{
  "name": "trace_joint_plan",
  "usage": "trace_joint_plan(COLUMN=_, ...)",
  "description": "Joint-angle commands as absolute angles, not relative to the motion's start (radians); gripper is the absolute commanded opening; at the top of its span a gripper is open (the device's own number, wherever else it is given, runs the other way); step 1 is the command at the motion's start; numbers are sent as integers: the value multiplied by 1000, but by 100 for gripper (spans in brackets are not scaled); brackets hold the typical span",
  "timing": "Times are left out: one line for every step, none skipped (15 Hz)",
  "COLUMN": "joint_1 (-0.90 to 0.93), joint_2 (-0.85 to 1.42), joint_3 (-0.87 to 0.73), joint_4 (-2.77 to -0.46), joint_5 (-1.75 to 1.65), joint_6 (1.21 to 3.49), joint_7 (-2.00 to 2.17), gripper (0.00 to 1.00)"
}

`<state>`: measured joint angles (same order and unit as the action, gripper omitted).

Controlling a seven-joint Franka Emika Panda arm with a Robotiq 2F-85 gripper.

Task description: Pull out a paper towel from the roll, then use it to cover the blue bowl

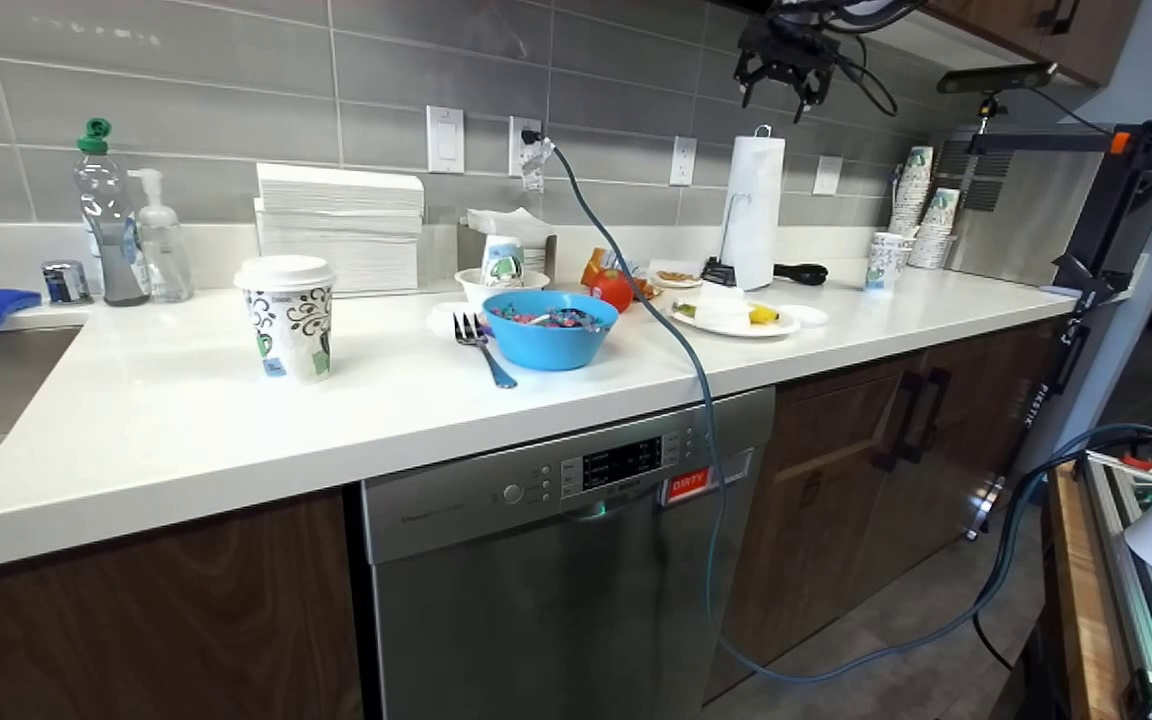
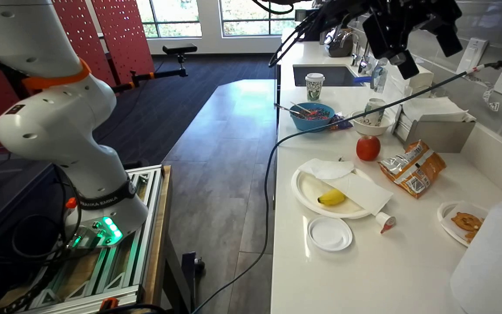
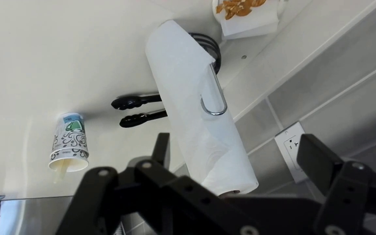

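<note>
- White roll (image 3: 196,120), wrist-view centre: jaws apart; hard pulling could topple it.
- Cable (image 1: 706,395) near the blue bowl (image 1: 548,347), mid-frame in an exterior view, could snag a freed sheet.

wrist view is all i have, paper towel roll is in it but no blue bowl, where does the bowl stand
Observer: In both exterior views the blue bowl stands on the counter between the lidded paper cup and the white plate with the banana.
Operator: anything over it
Observer: No, it is uncovered, its multicoloured contents showing.
Operator: is the gripper above the roll or down beside it
Observer: In an exterior view the gripper appears higher than the top of the paper towel roll.
</note>
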<state>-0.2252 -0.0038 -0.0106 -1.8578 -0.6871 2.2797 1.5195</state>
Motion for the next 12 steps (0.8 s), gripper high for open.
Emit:
trace_joint_plan(joint_1=-178, joint_2=97, joint_3=-60, joint_4=-1731, joint_5=-714, joint_6=2203, joint_7=1608, gripper=100)
trace_joint_plan(joint_1=-170, joint_2=117, joint_3=-71, joint_4=-1705, joint_5=-707, joint_6=2190, joint_7=1618, gripper=100)
trace_joint_plan(joint_1=-162, joint_2=136, joint_3=-82, joint_4=-1679, joint_5=-699, joint_6=2175, joint_7=1624, gripper=100)
trace_joint_plan(joint_1=-155, joint_2=155, joint_3=-94, joint_4=-1652, joint_5=-697, joint_6=2165, joint_7=1635, gripper=100)
trace_joint_plan(joint_1=-149, joint_2=174, joint_3=-104, joint_4=-1626, joint_5=-697, joint_6=2153, joint_7=1651, gripper=100)
trace_joint_plan(joint_1=-144, joint_2=195, joint_3=-115, joint_4=-1597, joint_5=-689, joint_6=2138, joint_7=1660, gripper=100)
trace_joint_plan(joint_1=-139, joint_2=213, joint_3=-125, joint_4=-1572, joint_5=-685, joint_6=2125, joint_7=1673, gripper=100)
trace_joint_plan(joint_1=-135, joint_2=232, joint_3=-135, joint_4=-1546, joint_5=-681, joint_6=2106, joint_7=1686, gripper=100)
trace_joint_plan(joint_1=-132, joint_2=250, joint_3=-144, joint_4=-1523, joint_5=-675, joint_6=2092, joint_7=1695, gripper=100)
trace_joint_plan(joint_1=-129, joint_2=270, joint_3=-154, joint_4=-1499, joint_5=-674, joint_6=2078, joint_7=1714, gripper=100)
trace_joint_plan(joint_1=-126, joint_2=289, joint_3=-164, joint_4=-1474, joint_5=-674, joint_6=2063, joint_7=1729, gripper=100)
trace_joint_plan(joint_1=-125, joint_2=312, joint_3=-176, joint_4=-1447, joint_5=-676, joint_6=2044, joint_7=1748, gripper=100)
